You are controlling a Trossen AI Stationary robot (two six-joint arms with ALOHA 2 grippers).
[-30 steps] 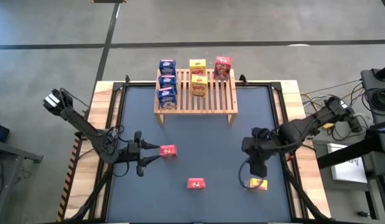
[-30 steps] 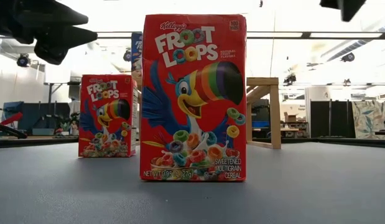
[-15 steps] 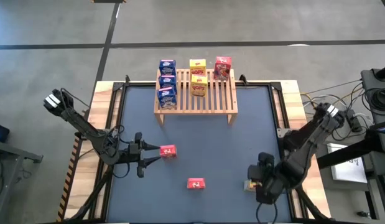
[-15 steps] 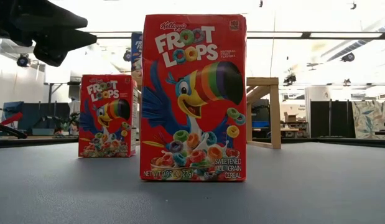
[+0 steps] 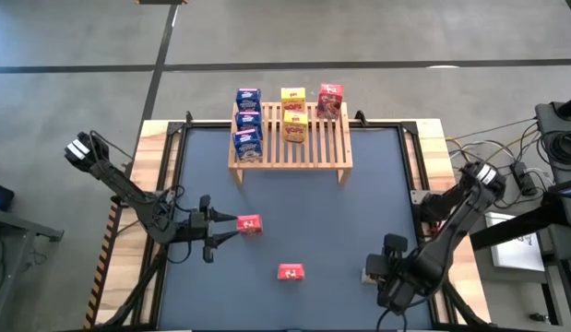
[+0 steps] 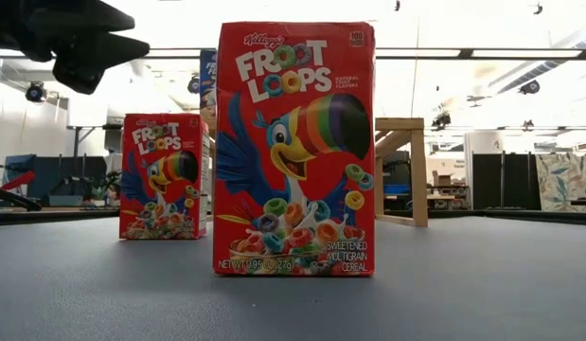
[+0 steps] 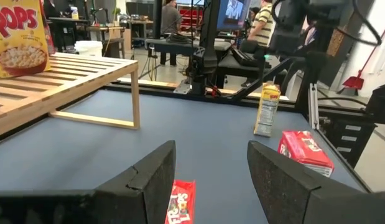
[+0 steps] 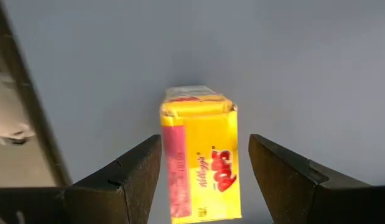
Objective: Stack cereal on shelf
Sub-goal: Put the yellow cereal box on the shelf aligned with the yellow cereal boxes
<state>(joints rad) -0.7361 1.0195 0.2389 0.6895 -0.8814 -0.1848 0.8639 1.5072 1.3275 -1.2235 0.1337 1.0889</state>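
The dark blue-grey tabletop [image 5: 294,203] with pale wooden borders lies mostly bare between the rack and the near edge. The light wooden slatted shelf [image 5: 317,148] stands at the far edge, centred. On it six small printed cardboard cereal boxes can be counted: three blue boxes [image 5: 247,121] in a column on its left, two yellow boxes [image 5: 293,115] in the middle, one red box [image 5: 330,99] on the right.

Three more boxes stand on the tabletop: a red box at left [image 5: 249,223], a red box near the front edge [image 5: 291,272], and a yellow box at the near right [image 8: 201,152], close to the right border.

The left pincer [image 5: 218,232] hovers just left of the left red box, fingers spread, grasping nothing. The right pincer [image 8: 204,180] hangs over the yellow box, fingers [image 8: 127,180] parted either side of it, released.
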